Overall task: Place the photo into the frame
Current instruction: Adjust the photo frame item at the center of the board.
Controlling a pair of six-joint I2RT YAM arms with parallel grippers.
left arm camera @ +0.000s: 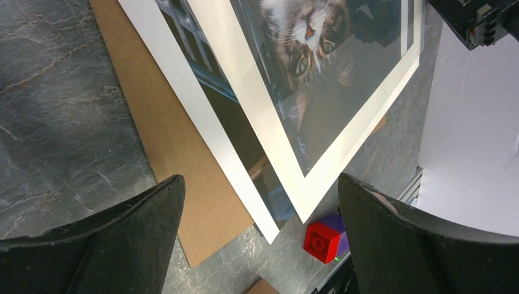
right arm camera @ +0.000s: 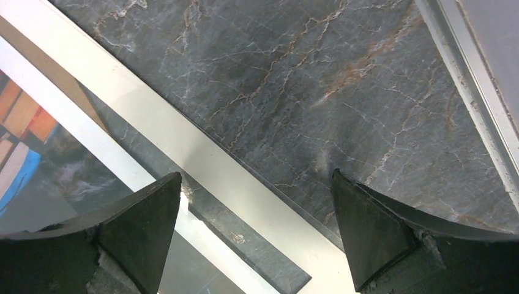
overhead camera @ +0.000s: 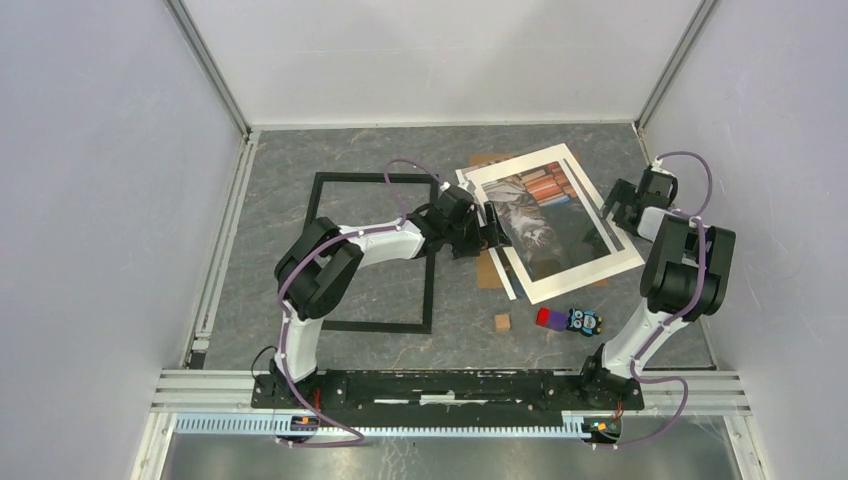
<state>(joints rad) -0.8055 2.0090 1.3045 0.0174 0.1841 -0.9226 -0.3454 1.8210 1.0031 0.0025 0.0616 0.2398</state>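
The black frame (overhead camera: 380, 327) lies flat left of centre, and my left arm crosses above its right side. The photo (overhead camera: 540, 205), a cat and books, lies skewed at the back right under a white mat border (overhead camera: 575, 272), on a brown backing board (overhead camera: 488, 272). My left gripper (overhead camera: 490, 228) is open and empty over the stack's left edge. In the left wrist view the gripper (left arm camera: 260, 180) hovers above the board (left arm camera: 171, 141), the mat (left arm camera: 343, 153) and the photo (left arm camera: 306, 49). My right gripper (overhead camera: 610, 208) is open and empty at the mat's right edge, where its wrist view (right arm camera: 256, 177) shows the mat (right arm camera: 183, 131).
A small wooden cube (overhead camera: 502, 321), a red and purple block (overhead camera: 545, 318) and a small penguin-like toy (overhead camera: 583, 321) lie near the front, below the mat. The red block also shows in the left wrist view (left arm camera: 322, 240). White walls enclose the table on three sides.
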